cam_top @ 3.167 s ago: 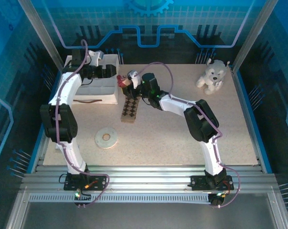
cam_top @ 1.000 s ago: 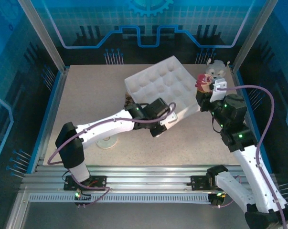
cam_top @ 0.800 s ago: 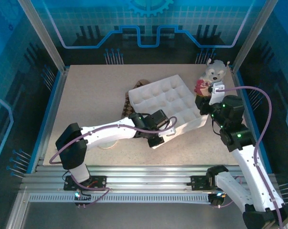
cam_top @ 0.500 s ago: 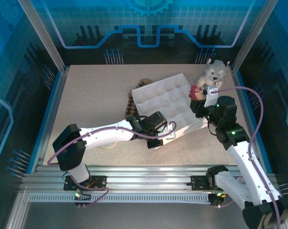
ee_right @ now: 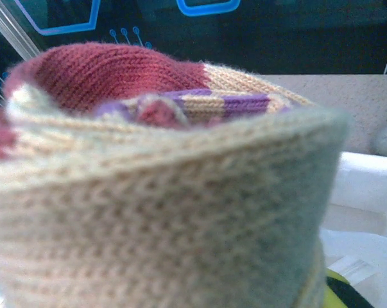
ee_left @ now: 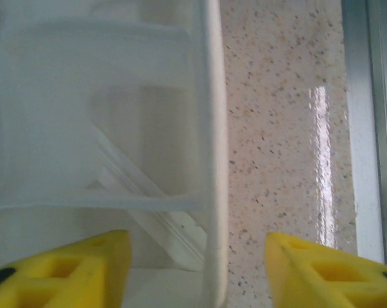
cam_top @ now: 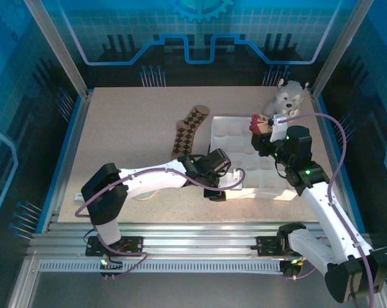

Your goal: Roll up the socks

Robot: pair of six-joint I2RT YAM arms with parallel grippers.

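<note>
The brown-and-tan argyle sock (cam_top: 189, 127) lies flat on the table, left of a white compartment tray (cam_top: 235, 144). My right gripper (cam_top: 262, 131) hangs over the tray's far right part, shut on the tan sock (cam_top: 256, 122) with dark red parts. In the right wrist view that bunched sock (ee_right: 167, 192) covers the fingers. My left gripper (cam_top: 220, 190) is at the tray's near left corner. In the left wrist view it (ee_left: 199, 269) is open, and the yellow fingertips (ee_left: 65, 269) straddle the tray's rim (ee_left: 214, 128) without touching it.
A grey-white plush dog (cam_top: 288, 97) sits at the far right corner, just behind the tray. The speckled table (cam_top: 129, 128) has free room on its left half. Metal rails run along the near edge (cam_top: 193, 234).
The left gripper has opened and let go of the tray, which dropped from tilted to flat on the table. The argyle sock is uncovered. The right gripper carried its sock left over the tray.
</note>
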